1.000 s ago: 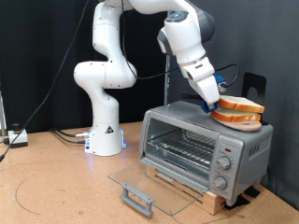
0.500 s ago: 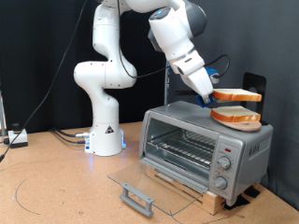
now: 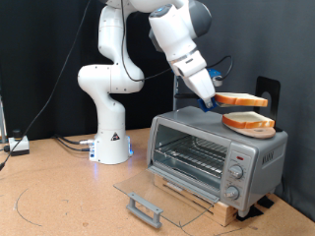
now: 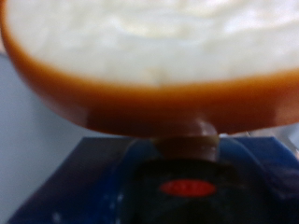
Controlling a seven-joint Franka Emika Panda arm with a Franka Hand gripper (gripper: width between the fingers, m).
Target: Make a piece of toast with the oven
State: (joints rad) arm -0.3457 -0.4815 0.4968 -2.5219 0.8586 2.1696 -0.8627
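The gripper (image 3: 212,99) grasps a spatula with the piece of toast (image 3: 241,100) on it and holds it flat in the air above the oven (image 3: 217,157). A second slice (image 3: 248,123) lies on the oven's top. The oven door (image 3: 162,199) is open.

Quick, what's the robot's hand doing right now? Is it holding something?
Gripper: shut on the handle of a spatula carrying the piece of toast, held in the air above the oven and the second slice.

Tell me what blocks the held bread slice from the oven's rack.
The oven's top does. The hand holds the bread slice on a spatula in the air above the second slice on the oven top; the glass door lies open, exposing the wire rack.
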